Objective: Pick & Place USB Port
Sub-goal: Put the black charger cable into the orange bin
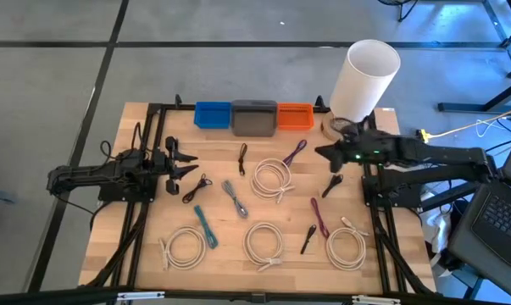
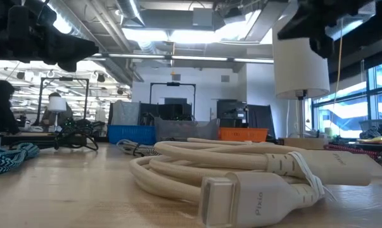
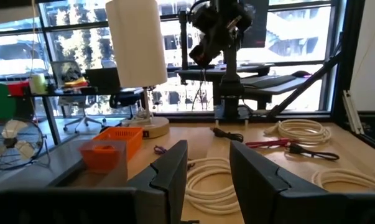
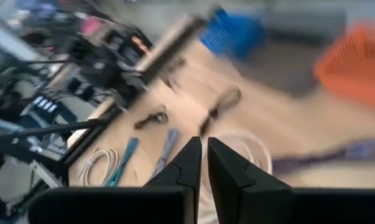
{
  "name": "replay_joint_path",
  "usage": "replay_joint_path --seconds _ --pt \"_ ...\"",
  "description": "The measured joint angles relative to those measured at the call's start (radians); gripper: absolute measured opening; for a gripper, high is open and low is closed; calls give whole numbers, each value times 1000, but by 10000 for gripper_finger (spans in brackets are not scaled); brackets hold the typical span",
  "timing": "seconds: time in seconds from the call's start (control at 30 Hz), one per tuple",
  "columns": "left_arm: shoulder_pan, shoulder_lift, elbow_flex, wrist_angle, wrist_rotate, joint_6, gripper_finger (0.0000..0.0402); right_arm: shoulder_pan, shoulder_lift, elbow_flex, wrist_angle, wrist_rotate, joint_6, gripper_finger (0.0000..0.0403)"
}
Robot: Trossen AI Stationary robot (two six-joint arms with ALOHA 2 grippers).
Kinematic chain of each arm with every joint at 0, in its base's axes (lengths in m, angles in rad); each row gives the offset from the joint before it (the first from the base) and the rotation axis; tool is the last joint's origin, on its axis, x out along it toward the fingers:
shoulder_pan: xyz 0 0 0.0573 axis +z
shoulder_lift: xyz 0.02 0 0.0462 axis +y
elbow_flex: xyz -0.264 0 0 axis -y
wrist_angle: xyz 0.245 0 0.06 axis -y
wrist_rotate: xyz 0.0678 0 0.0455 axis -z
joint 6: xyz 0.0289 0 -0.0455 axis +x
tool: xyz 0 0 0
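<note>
Hovering empty at 3 o'clock, the right gripper [image 1: 324, 153] is clenched — not yet on any cable. Short black USB cable [image 1: 330, 185] lies below it; left gripper [image 1: 190, 163] waits released at 9 o'clock. Orange plastic bin [image 1: 295, 115] sits at 12 — likely destination.

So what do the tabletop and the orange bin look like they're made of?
Tabletop: looks like pale, matte wood, with visible grain and plank seams. Orange bin: probably moulded plastic, given its uniform bright colour and the slotted wall seen from the left wrist view.
</note>
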Motion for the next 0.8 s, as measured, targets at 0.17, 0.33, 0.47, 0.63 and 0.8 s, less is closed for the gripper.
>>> replay_joint_path --seconds 0.17,0.33,0.47,0.63,0.8 --pt "0 0 0 30 14 -86 114 0 169 58 -249 6 313 29" --pt "0 0 0 148 25 -325 114 6 282 60 -472 -172 651 13" --pt "0 1 0 207 -94 -401 114 19 347 60 -504 -116 697 4" --pt "0 1 0 248 -227 -568 114 18 412 61 -533 -108 705 14" --pt "0 1 0 236 -256 -573 114 18 457 61 -604 -141 707 51"
